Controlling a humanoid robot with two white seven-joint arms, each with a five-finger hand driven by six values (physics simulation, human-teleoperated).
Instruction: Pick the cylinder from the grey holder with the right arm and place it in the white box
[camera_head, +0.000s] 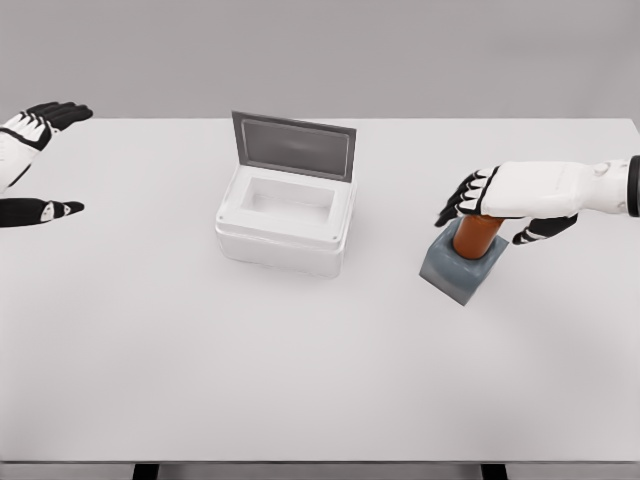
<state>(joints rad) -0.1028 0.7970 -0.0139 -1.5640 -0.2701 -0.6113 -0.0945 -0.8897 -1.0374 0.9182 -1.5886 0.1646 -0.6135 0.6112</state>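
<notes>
An orange-brown cylinder (477, 236) stands upright in a grey holder (462, 268) at the right of the table. My right hand (492, 216) reaches in from the right edge and hovers over the cylinder's top. Its black-tipped fingers (462, 198) spread out on the cylinder's left and the thumb (543, 230) sits on its right, not closed on it. The cylinder's top is hidden by the palm. A white box (285, 222) with its grey lid (294, 146) raised at the back sits in the middle of the table. My left hand (40, 160) rests open at the far left edge.
The white table (300, 380) spans the whole view, with its front edge near the bottom. The box's raised lid stands upright behind the opening. A gap of bare table separates the box from the holder.
</notes>
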